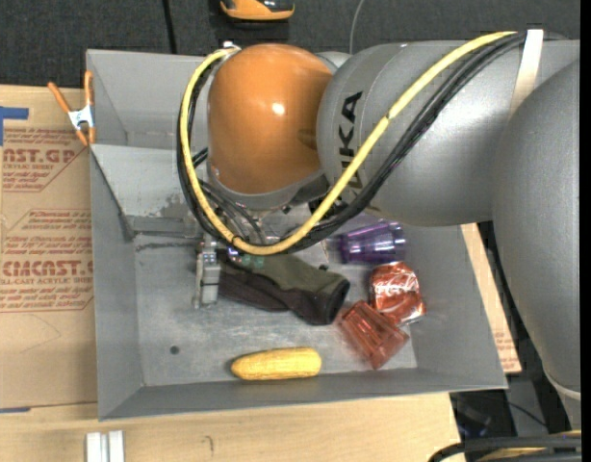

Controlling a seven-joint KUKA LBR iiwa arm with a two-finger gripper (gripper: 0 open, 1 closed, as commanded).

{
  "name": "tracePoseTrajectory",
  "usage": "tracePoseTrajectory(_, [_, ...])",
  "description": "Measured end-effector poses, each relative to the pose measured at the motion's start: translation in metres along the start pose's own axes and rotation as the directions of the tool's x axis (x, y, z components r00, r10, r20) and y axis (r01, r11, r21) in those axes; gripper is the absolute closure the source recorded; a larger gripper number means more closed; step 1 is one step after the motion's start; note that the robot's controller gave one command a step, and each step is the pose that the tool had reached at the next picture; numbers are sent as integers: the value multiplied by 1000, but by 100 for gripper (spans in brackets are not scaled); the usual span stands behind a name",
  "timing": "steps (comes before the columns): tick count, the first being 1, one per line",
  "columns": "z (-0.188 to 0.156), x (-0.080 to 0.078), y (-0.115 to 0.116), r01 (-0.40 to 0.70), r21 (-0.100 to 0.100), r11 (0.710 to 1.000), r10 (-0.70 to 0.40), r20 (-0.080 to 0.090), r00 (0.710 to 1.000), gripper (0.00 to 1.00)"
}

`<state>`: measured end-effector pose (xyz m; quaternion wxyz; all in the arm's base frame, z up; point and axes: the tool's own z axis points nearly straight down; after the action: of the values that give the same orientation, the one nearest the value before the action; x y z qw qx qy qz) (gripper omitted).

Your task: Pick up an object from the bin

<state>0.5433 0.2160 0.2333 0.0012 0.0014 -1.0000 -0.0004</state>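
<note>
Half hidden beneath my orange wrist cover (267, 114), my jaws hang low over the bin (161, 340) floor; whether they are spread or closed I cannot tell. Just beside them at three o'clock lies a dark floppy thing (291, 292), the likeliest pick. Beyond it sit a purple bottle (368, 242) and a crumpled red can (397, 292); a yellow corn cob (274, 364) lies at five o'clock. Closing off-centre, I might pinch only a limp edge that slips free.
</note>
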Motion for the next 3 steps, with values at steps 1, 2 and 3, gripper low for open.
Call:
tracePoseTrajectory(1, [6, -1, 15, 126, 1, 992, -126, 5, 992, 0])
tracePoseTrajectory(2, [-29, 33, -30, 145, 0, 989, -145, -4, 989, 0])
tracePoseTrajectory(3, [-7, 24, -48, 166, 0, 986, -166, 17, 986, 0])
